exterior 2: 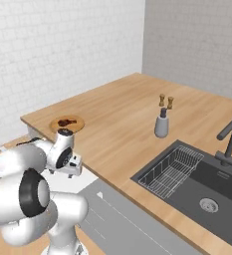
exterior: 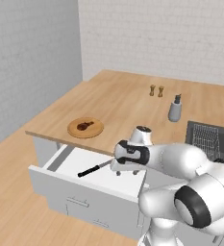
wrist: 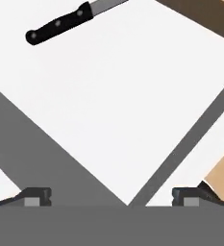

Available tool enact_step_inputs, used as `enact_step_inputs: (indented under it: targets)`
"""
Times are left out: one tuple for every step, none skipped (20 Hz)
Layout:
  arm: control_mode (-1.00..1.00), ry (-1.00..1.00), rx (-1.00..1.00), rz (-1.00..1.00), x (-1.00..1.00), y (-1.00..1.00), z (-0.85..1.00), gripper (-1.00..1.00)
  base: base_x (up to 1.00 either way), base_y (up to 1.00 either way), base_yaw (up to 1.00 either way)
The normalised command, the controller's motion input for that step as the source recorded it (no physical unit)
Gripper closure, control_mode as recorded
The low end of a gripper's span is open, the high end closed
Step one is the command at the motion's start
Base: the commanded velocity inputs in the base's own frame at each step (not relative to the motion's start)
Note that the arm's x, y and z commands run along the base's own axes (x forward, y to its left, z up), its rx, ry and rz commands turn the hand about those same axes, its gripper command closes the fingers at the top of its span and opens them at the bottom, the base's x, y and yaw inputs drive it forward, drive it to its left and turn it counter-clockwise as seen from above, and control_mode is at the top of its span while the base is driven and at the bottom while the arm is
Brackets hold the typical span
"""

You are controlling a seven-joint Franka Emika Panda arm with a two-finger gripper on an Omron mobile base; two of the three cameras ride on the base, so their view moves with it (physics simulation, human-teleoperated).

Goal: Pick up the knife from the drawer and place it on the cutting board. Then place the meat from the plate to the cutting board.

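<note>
Bright even rendered light, soft shadows, slight blur

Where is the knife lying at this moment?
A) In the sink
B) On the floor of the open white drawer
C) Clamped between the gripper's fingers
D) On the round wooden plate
B: the knife lies flat on the white floor of the open drawer, its black handle toward the drawer front, while the gripper hangs open above the drawer with nothing between its fingertips.
</note>
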Motion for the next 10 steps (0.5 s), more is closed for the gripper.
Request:
enact_step_inputs:
  targets:
    - [-1.0,0.0,-0.01,-0.06,0.31,0.53,-0.81,-1.0,0.0,0.0,0.0]
    - [-1.0,0.0,-0.02,-0.06,0.29,0.58,-0.89,-1.0,0.0,0.0,0.0]
    - [-1.0,0.0,-0.04,-0.08,0.29,0.6,-1.0,-1.0,0.0,0.0,0.0]
    - [-1.0,0.0,-0.05,-0.1,0.24,0.66,-1.0,-1.0,0.0,0.0,0.0]
    - [-1.0,0.0,-0.03,-0.1,0.24,0.5,-0.88,-1.0,0.0,0.0,0.0]
    - [-1.0,0.0,0.0,-0.1,0.27,0.28,-0.73,-1.0,0.0,0.0,0.0]
    - [-1.0,0.0,0.0,-0.1,0.2,0.29,-0.68,-1.0,0.0,0.0,0.0]
    - [-1.0,0.0,0.0,-0.11,0.21,0.32,-0.61,-1.0,0.0,0.0,0.0]
    - [-1.0,0.0,0.0,-0.11,0.11,0.38,-0.62,-1.0,0.0,0.0,0.0]
    - [-1.0,0.0,0.0,-0.11,0.09,0.31,-0.57,-1.0,0.0,0.0,0.0]
